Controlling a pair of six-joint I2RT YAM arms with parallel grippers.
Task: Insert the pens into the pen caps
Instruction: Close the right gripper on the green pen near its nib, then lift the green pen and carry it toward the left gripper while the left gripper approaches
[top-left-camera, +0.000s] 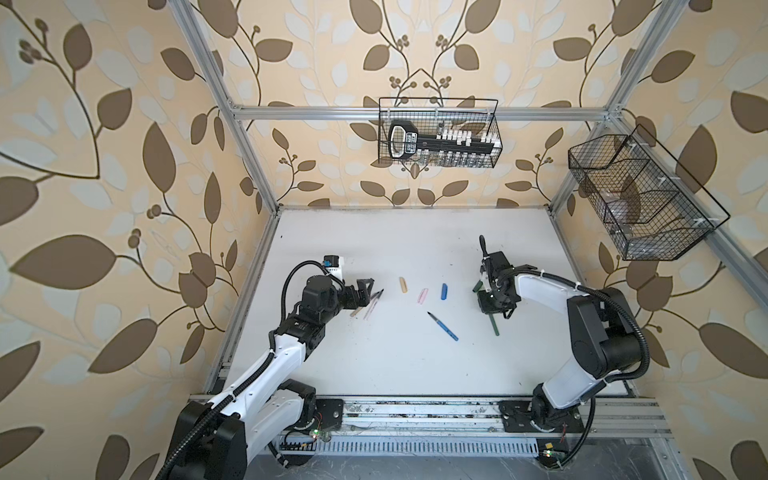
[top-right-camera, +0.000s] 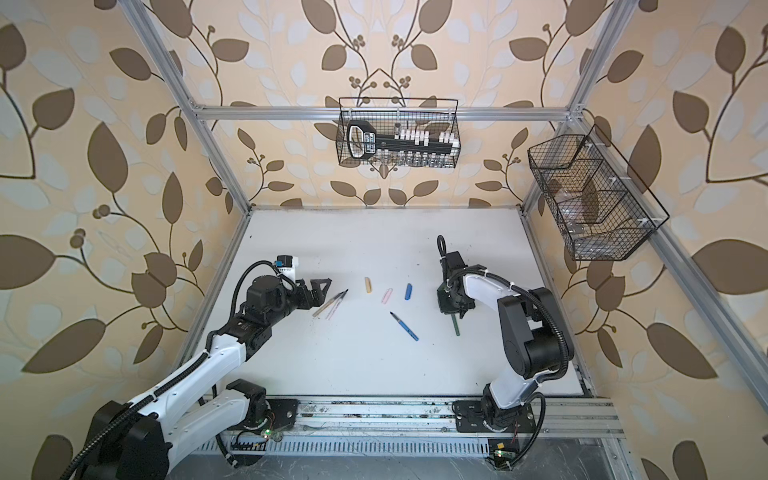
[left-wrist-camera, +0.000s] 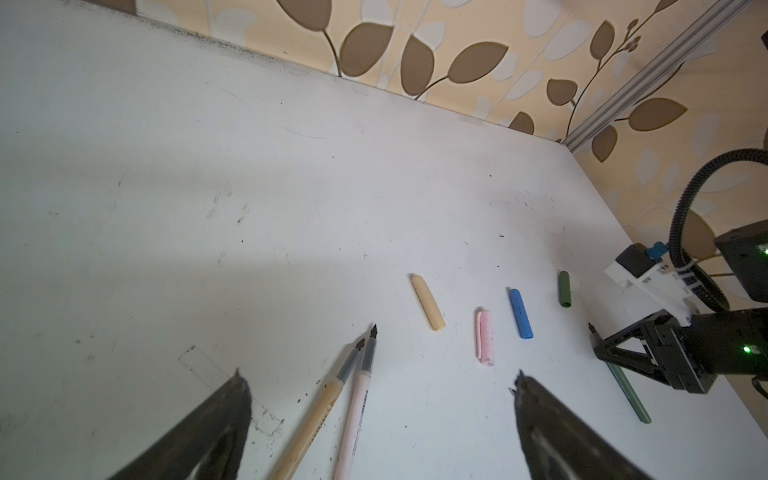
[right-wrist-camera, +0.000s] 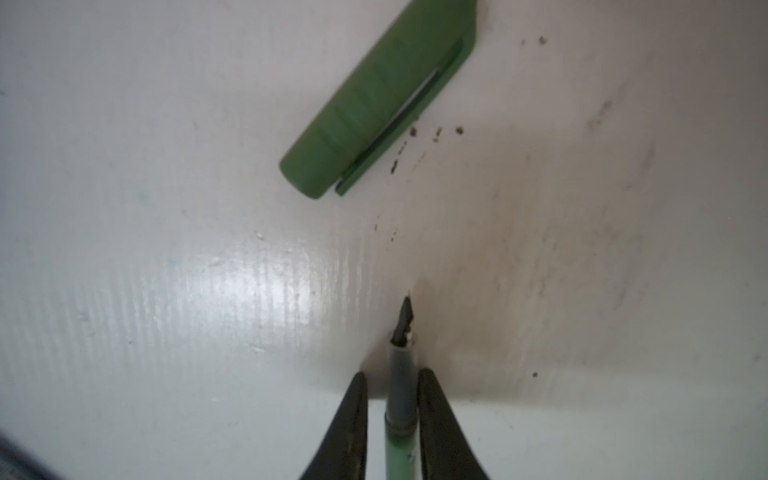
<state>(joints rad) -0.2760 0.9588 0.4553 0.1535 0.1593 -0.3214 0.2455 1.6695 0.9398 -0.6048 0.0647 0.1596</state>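
Eyes on the green pen (right-wrist-camera: 401, 419), low centre of the right wrist view, nib aimed up-frame at the green cap (right-wrist-camera: 374, 104) in the upper middle, well apart from it. Hemmed in narrowly by the right gripper (right-wrist-camera: 392, 374); impossible to say whether truly pinched, given a sliver of daylight on one side. Lying flat on the table (top-left-camera: 395, 249), judging by a top view.

Zero of four capped, then, so all four insertions left to do.

Moving out: a row of loose caps at mid-frame, tan cap (top-left-camera: 402, 285), pink cap (top-left-camera: 422, 296), blue cap (top-left-camera: 444, 291), with the blue pen (top-left-camera: 444, 327) just below, alone. Further left, in the left wrist view's lower middle: tan pen (left-wrist-camera: 320, 415) and pink pen (left-wrist-camera: 356, 415) side by side, between the fingers of the left gripper (left-wrist-camera: 379, 376), spread wide, holding nothing.

Writing? Dark print along the pink barrel, too small to read; likewise a label on the black tool (top-left-camera: 401, 139) in the wire basket (top-left-camera: 436, 99), upper centre.
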